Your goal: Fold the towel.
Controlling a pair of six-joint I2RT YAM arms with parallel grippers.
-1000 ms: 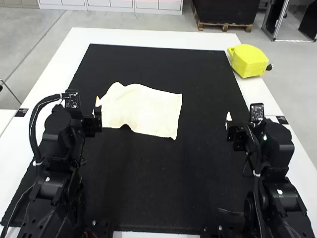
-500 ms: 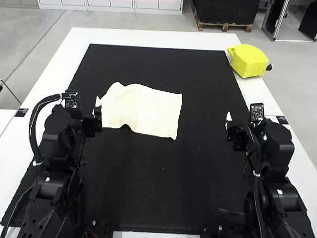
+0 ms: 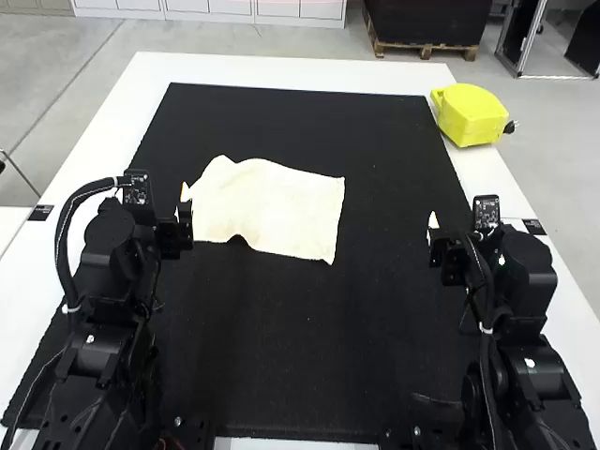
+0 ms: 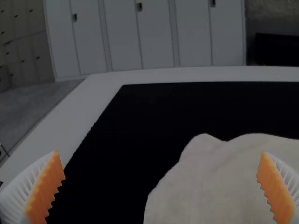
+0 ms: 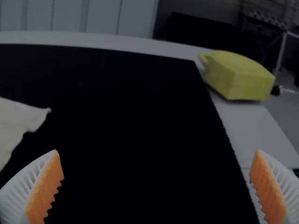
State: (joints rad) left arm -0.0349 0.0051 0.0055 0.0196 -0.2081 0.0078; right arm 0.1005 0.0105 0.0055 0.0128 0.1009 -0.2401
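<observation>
On the black mat [image 3: 328, 375]: pale towel [image 3: 272, 208], mostly spread, wavy along the far edge, notched in the near edge, straighter at the right side; number of layers hard to tell.
Left gripper [image 4: 160, 154]: wide apart, holding nothing, close by the towel's left end; not touching it.
Right gripper [image 5: 157, 150]: also wide and empty, well to the right of the towel.
Near corners: likely first grips, one per gripper; best pinched shallowly, just catching the hem without snagging the mat.
Near-edge notch: worth drawing straight first, with light outward tension.
Far edge: probable landing line for the near hem; raise both corners together, carry low and level, set down before letting go.
Wavy left end: apt to bunch or twist under a deep grasp; smooth out before creasing.
Fold itself: seemingly at its very start.
Yellow case [image 3: 469, 114]: on the white table [image 3: 108, 141], beside the mat; unlikely to hinder.
</observation>
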